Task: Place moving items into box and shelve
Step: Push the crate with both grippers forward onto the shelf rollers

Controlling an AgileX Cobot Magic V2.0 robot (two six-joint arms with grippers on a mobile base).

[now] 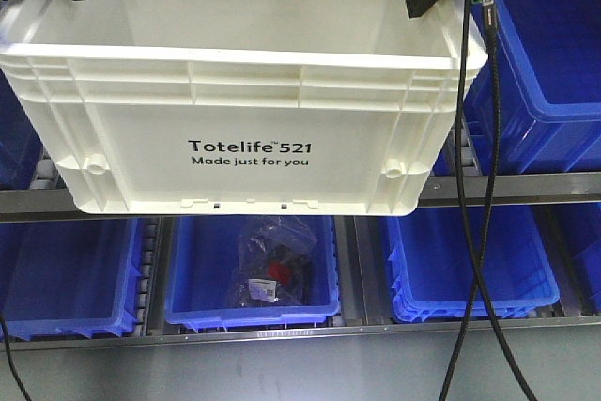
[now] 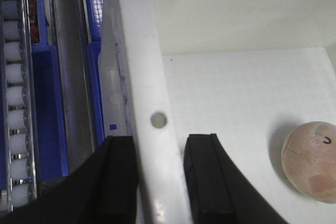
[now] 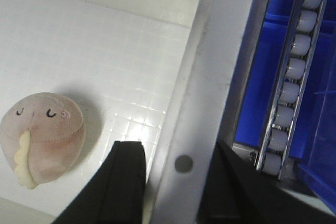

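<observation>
Blue plastic bins [image 1: 252,274] on roller shelving behind; large white ribbed plastic crate [image 1: 244,129] lifted, left gripper [image 2: 160,182] and right gripper [image 3: 176,182] pinching its rim (pink-brown plush ball [image 3: 42,135] loaded); shelving pending.

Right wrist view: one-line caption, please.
Right gripper straddles the white crate's rim; pink plush ball rests inside.

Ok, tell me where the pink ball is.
The pink ball lies on the floor of the white crate, seen in both wrist views.

White Totelife crate [image 1: 244,119] aloft before the shelves, pink-brown plush ball [image 3: 42,137] on its floor.
</observation>
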